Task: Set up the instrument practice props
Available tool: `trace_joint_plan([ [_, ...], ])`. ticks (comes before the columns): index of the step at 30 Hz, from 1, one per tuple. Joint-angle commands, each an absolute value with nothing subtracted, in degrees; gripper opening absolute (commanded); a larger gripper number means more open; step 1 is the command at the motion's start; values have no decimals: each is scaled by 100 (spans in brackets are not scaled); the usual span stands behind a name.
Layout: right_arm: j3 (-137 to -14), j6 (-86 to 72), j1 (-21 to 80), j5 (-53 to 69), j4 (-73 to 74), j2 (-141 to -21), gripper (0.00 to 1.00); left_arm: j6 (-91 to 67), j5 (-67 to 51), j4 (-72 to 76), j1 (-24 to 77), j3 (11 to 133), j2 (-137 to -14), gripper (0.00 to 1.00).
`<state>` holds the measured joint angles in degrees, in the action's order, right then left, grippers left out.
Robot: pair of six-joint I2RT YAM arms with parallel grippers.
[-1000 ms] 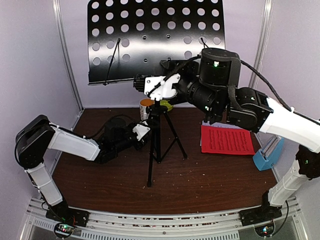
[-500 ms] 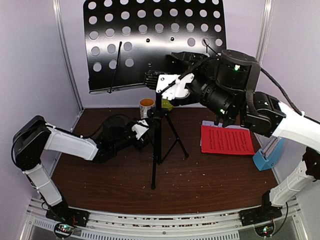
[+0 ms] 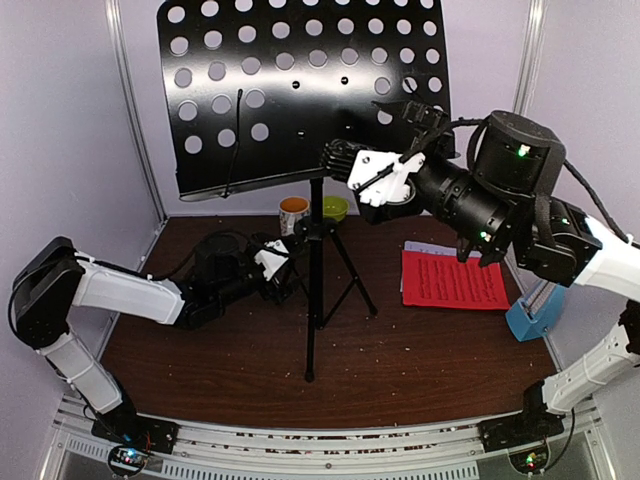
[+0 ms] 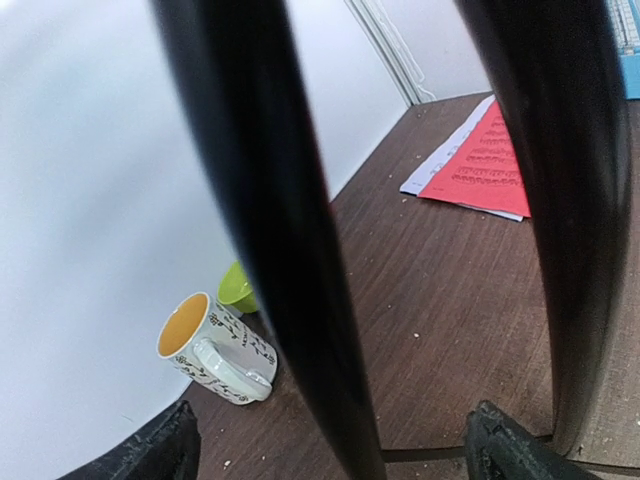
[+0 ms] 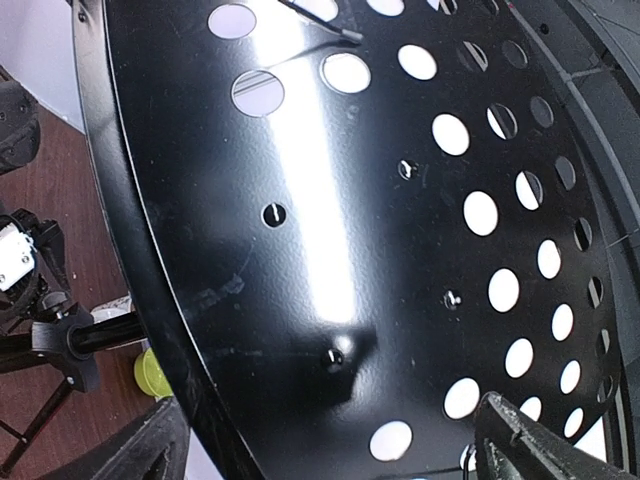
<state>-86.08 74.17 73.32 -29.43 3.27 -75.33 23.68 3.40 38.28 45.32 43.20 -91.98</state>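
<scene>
Plainly upright: black music stand (image 3: 300, 130), perforated desk tilted, tripod splayed; left pincer (image 4: 330, 445), right pincer (image 5: 325, 440) spread.

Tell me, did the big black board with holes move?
Yes. In the top view the music stand desk now has its lower edge further down, closer to the mug, and its pole has shifted slightly right.

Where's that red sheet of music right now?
In the top view, the red sheet lies flat on the table, right of the music stand, over a pale page, with the blue metronome at its right.
</scene>
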Motion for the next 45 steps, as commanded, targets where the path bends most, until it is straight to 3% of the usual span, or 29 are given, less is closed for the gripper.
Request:
trace_joint_plan([
  [1,-8377,7108,7432,-2779,200,-7182,100,2120,348,3923,4535,4118,-8925,95],
  [8,-7842,6664,7557,-2470,405,-6695,100,1687,471,4083,4537,3713,-8582,96],
  [14,-7356,5279,7635,-2068,907,-6245,99,1162,573,4349,4537,3186,-8226,96],
  [19,-6235,4372,7553,-2072,458,-6021,95,624,746,4402,4535,2833,-7899,95],
  [23,-5379,3586,6967,-1533,97,-5938,91,644,582,3679,4535,2976,-7886,94],
  [29,-4537,2873,5719,-222,-602,-6274,83,682,465,3803,4461,3050,-8263,88],
  [37,-4862,2475,4803,1078,-1010,-7290,74,457,-527,4604,4311,2874,-8476,71],
  [40,-4988,2374,4758,1255,-1242,-7607,73,-186,-132,5236,4505,2498,-8316,71],
  [45,-5374,2236,4717,1398,-1368,-8174,70,-377,589,5009,5308,2464,-8250,72],
])
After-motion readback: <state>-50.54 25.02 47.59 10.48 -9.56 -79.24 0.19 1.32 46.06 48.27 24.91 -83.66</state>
